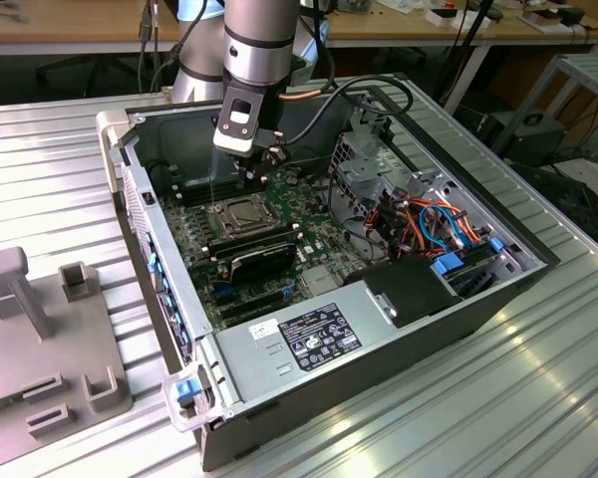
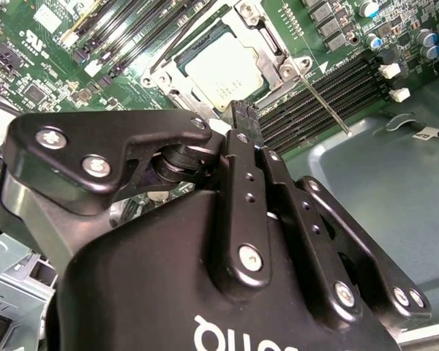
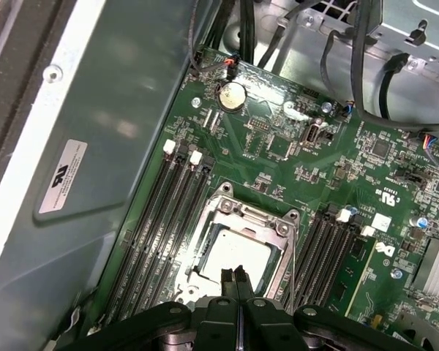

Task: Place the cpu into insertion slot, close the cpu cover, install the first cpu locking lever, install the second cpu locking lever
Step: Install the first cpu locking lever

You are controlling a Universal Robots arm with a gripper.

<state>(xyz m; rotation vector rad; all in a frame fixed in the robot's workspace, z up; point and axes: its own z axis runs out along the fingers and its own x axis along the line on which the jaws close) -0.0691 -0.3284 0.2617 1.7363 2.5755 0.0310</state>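
Two steps look done: the cpu [image 3: 238, 252] sits in the insertion slot [image 3: 221, 196] beneath the lowered cpu cover [image 3: 276, 252], one locking lever [image 2: 325, 102] stands raised, and the pincer [image 3: 236, 276] hovers closed, empty.

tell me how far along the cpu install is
Done: the cpu lies in place with the cpu cover down over it. In hand: nothing; the shut gripper hovers by the cover's edge. Left: one locking lever stands raised, unlatched; the other I cannot make out.
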